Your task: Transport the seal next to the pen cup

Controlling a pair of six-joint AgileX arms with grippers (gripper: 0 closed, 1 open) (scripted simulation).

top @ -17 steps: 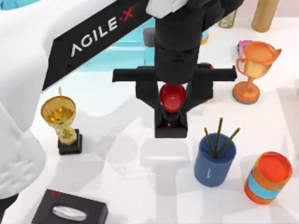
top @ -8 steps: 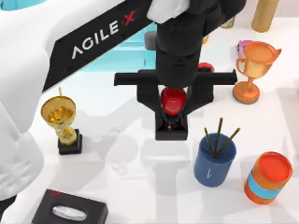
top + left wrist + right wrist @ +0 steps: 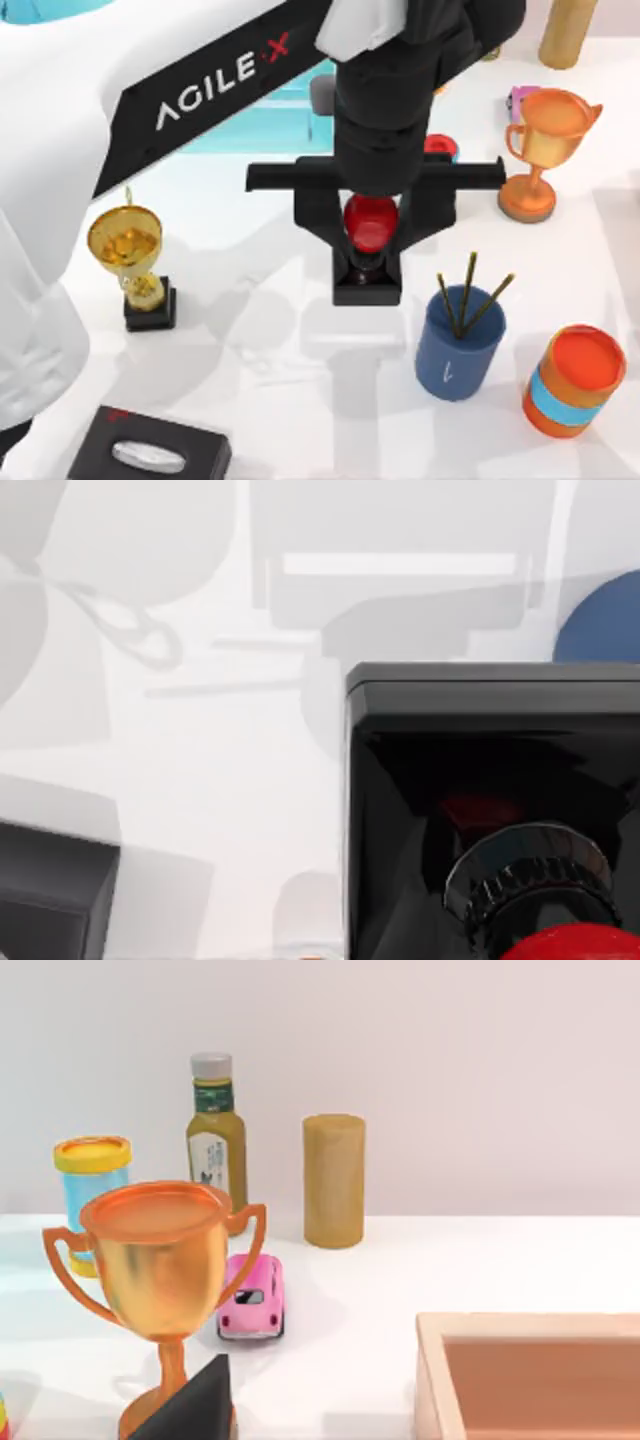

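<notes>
Your left gripper (image 3: 370,225) is near the middle of the white table (image 3: 250,340), its fingers clamped on the red knob of the seal (image 3: 368,250). Whether the seal's base touches the table, you cannot tell. The pen cup (image 3: 459,343) stands just beside it toward the near right corner, three pens (image 3: 467,293) sticking out of it. An orange can (image 3: 573,380) sits closer to that corner. Your right wrist view shows a copper trophy (image 3: 160,1270), a pink toy car (image 3: 253,1298), a bottle (image 3: 215,1140) and a wooden tray (image 3: 530,1375).
</notes>
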